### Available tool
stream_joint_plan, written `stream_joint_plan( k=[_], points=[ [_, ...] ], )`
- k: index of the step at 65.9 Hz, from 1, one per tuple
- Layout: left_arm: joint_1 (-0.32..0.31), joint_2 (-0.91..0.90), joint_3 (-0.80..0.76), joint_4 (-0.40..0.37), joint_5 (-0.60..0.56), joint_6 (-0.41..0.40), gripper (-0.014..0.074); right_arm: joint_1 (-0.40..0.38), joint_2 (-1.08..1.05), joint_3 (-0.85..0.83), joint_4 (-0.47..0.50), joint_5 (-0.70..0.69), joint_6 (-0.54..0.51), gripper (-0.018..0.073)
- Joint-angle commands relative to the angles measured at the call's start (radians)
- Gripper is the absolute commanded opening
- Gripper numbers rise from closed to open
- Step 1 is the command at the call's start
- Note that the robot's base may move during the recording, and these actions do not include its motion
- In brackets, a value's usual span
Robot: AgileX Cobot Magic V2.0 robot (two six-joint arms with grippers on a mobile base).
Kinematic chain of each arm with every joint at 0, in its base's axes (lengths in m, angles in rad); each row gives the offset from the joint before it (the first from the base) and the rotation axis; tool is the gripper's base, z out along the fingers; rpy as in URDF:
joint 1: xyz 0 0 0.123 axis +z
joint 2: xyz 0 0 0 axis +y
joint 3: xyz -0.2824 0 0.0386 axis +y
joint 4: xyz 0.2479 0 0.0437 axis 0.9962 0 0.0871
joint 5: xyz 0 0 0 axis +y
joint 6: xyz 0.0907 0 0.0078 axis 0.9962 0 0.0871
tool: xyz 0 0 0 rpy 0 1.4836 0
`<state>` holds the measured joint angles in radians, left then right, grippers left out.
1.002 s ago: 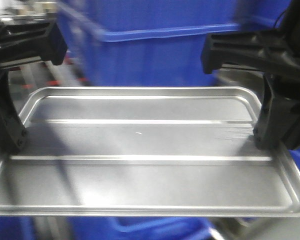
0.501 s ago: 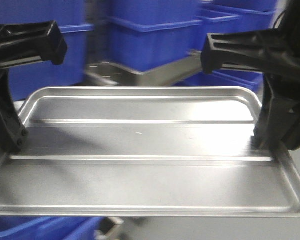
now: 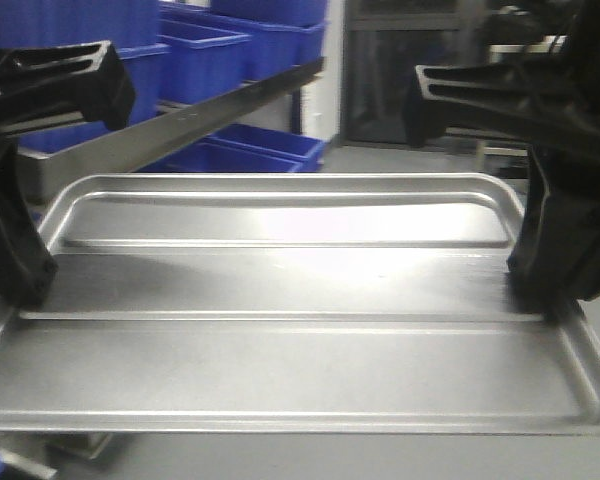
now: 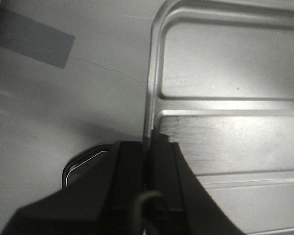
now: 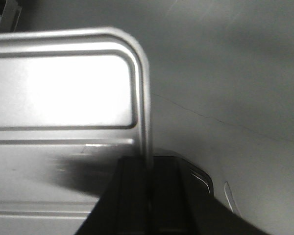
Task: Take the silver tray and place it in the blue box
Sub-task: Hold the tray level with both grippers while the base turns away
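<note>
I hold one silver tray (image 3: pixel 300 330) between my two pincers, level and clear of the grey floor (image 4: pixel 63 107). My left pincer (image 4: pixel 148 164) is clamped over the rim of the tray's left short edge, one finger outside the rim and one inside. My right pincer (image 5: pixel 149 171) grips the right short edge the same way. Two long ribs (image 3: pixel 280 316) cross the tray's recessed panel. Beyond the tray's far edge, toward the left, I count at least four blue boxes (image 3: pixel 205 55) around one slanting metal shelf rail (image 3: pixel 180 120), all well apart from the tray. A thin crack (image 4: pixel 112 72) runs across the floor beneath the tray.
</note>
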<state>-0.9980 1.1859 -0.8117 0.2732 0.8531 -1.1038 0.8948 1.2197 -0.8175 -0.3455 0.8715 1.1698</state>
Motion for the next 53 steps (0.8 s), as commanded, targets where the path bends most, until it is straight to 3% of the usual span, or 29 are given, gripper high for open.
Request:
stream_joint_plan(
  k=[1, 53],
  points=[
    [-0.004, -0.024, -0.024, 0.035, 0.026, -0.009, -0.0098, -0.005, -0.027, -0.025, -0.055, 0.038, 0.001, 0.0054],
    [-0.004, -0.024, -0.024, 0.031, 0.026, -0.009, -0.0098, -0.005, -0.027, -0.025, -0.055, 0.038, 0.001, 0.0054]
  ],
)
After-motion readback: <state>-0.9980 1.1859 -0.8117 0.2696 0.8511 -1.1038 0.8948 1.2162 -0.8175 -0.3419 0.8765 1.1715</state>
